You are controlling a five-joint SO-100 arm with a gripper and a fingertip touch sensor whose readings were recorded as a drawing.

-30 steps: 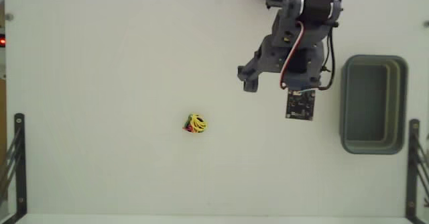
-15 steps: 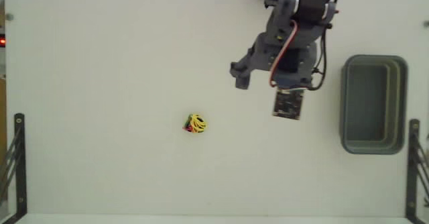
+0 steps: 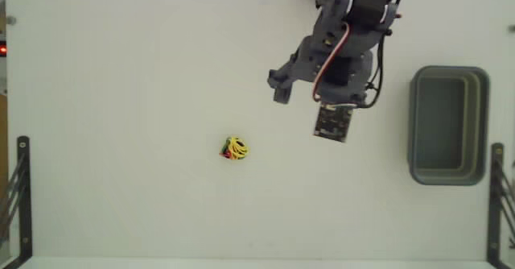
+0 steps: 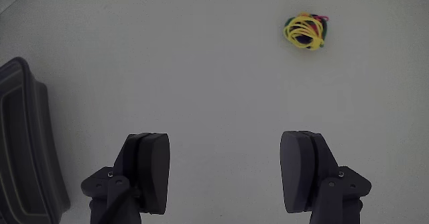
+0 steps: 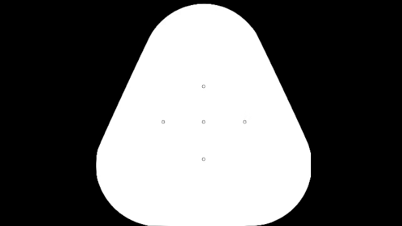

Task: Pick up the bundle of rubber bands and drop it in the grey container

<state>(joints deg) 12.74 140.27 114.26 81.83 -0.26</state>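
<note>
A small knotty bundle of yellow, red and green rubber bands (image 3: 234,149) lies alone on a plain white surface (image 3: 121,76). The grey robot gripper (image 4: 226,163) hovers wide open and empty, well apart from it. A rounded grey-green plastic container (image 3: 448,126) sits at the fixed view's right edge.

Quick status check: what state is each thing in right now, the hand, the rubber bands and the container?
hand: open, nothing between its fingers, above bare table.
bundle of rubber bands: lying loose on the table, not gripped; up and to the right of the hand in the wrist view.
grey container: upright, hollow looks empty.
table: white.
</note>
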